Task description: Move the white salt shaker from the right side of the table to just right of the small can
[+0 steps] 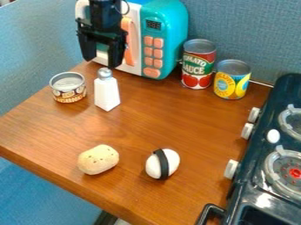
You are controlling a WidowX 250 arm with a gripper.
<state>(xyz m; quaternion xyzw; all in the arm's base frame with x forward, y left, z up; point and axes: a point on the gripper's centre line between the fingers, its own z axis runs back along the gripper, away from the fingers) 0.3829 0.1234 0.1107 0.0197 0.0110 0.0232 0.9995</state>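
One black two-finger gripper [101, 63] near a white four-sided shaker with a silvery domed cap [107, 93]

A brown wood-grain tabletop [147, 114] spans the scene. Along the right lies a dark, glossy toy stove [250, 193] with white knobs and pale burner rings. At the back stands a teal-and-white toy microwave [171, 26] with coral buttons and handle.

The gripper hangs in front of the microwave, its fingers apart and pointing down. Right of the microwave stand a tall red-and-green metal can [198, 66] and a shorter yellow-and-blue one [232, 81].

The shaker stands upright on the table's rear left part, just below the gripper in the view; its smooth, plain body widens towards the base. Beside it sits a low, yellow-and-dark-labelled can [68, 90]. Nearer the front edge lie a speckled, pale tan potato-like thing [98, 159] and a white egg-shaped piece with a black band [170, 162].
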